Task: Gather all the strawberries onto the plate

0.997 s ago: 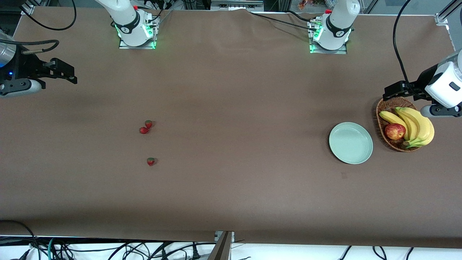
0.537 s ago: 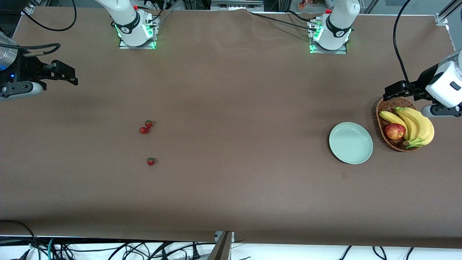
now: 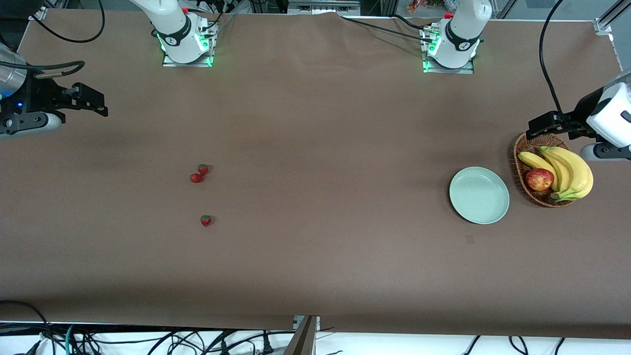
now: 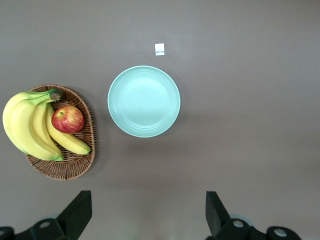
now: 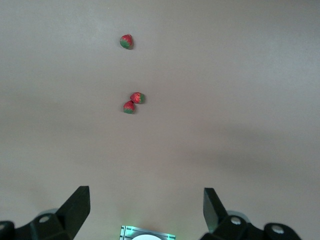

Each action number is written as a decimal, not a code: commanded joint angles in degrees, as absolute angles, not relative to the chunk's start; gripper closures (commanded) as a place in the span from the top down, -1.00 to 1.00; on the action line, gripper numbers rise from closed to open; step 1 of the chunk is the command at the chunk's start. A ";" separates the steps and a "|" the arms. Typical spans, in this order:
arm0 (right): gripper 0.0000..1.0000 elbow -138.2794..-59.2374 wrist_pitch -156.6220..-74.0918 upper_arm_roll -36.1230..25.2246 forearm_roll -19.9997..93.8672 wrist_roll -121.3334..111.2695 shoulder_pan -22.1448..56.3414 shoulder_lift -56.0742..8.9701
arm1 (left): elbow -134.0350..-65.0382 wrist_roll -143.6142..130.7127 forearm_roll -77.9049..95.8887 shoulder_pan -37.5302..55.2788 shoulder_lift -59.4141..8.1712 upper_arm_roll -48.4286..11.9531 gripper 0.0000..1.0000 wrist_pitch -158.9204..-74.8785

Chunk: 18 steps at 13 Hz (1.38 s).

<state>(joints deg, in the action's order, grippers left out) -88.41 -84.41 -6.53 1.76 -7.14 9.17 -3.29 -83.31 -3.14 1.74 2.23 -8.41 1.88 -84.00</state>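
Both grippers have drifted slightly; nothing on the table moved. Nearest the camera lies one small red strawberry (image 3: 206,220), then a touching pair (image 3: 199,173) (three altogether). The round mint-green plate (image 3: 479,195) sits beside the wicker basket (image 3: 523,155). Right gripper (image 3: 101,109) and left gripper (image 3: 531,131) hover, jaws spread.

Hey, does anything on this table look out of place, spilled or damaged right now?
Nothing looks damaged or spilled. The only things out of place are the three strawberries, lying loose on the table toward the right arm's end, while the plate sits bare beside the fruit basket at the left arm's end.
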 commanded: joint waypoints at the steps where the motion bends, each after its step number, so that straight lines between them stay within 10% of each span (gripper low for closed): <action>1: 1.00 -89.56 -84.55 -5.71 1.23 -7.03 8.53 -2.46 | -81.04 -2.29 1.06 2.28 -9.67 1.93 1.00 -83.23; 11: 1.00 -95.95 -87.61 -5.63 1.58 -6.86 8.53 -0.80 | -81.04 -2.20 1.05 2.20 -9.76 1.93 1.00 -83.23; 18: 1.00 -123.28 -121.68 -3.87 2.20 -2.02 9.84 -3.32 | -81.04 -2.20 1.14 2.20 -9.76 1.93 1.00 -83.23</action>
<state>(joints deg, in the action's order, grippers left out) -117.30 -114.45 -4.65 1.85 -4.00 9.54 -3.21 -82.93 -3.13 1.74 2.23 -8.85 1.88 -84.00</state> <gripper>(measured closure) 0.000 0.000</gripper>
